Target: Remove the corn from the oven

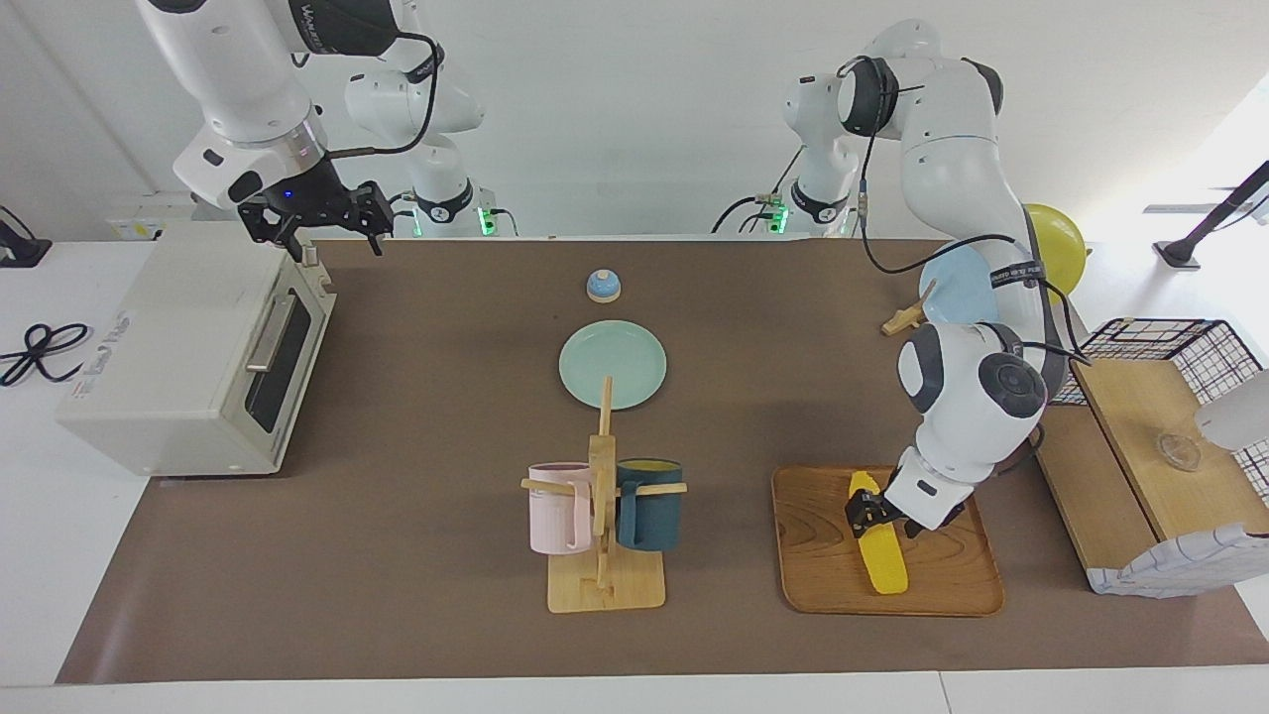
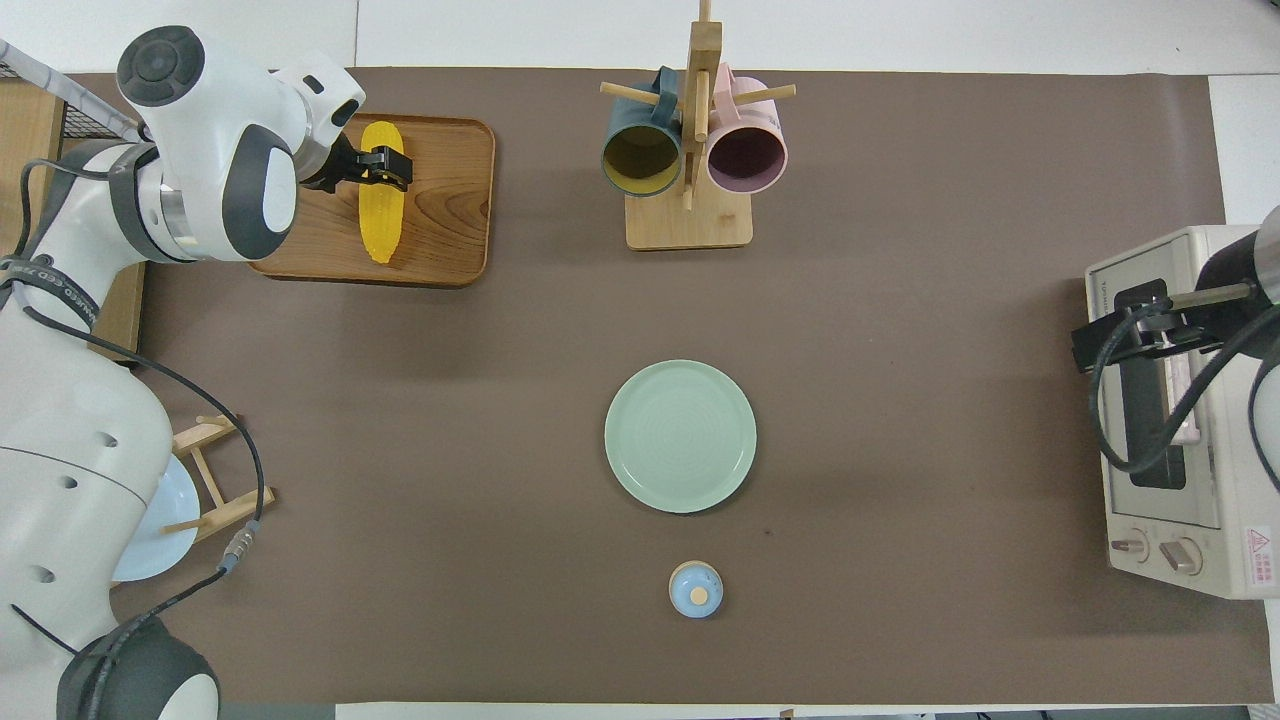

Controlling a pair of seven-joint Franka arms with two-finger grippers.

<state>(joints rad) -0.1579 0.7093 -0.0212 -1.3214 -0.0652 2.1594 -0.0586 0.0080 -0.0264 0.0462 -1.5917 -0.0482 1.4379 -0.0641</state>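
Last step of the job, by the look of it: corn (image 1: 878, 543) already out of the oven (image 1: 188, 357) and lying flat on the wooden tray (image 1: 942, 595) at the left arm's end of the table. Oven door shut, at the right arm's end, well apart from the tray.

Left gripper (image 1: 868, 512) down at the corn's middle, fingers set on either side of the cob. Fully open, not gripping it; seen from above, the black fingers simply straddle the yellow. Corn apparently resting on the tray along its whole length.

Next move, most likely: lift straight up clear of the cob without rolling it, then draw back from the tray.

Right gripper (image 1: 319, 220) up in the air over the oven's top edge by the door, fingers spread wide, holding nothing. Waiting, seemingly.
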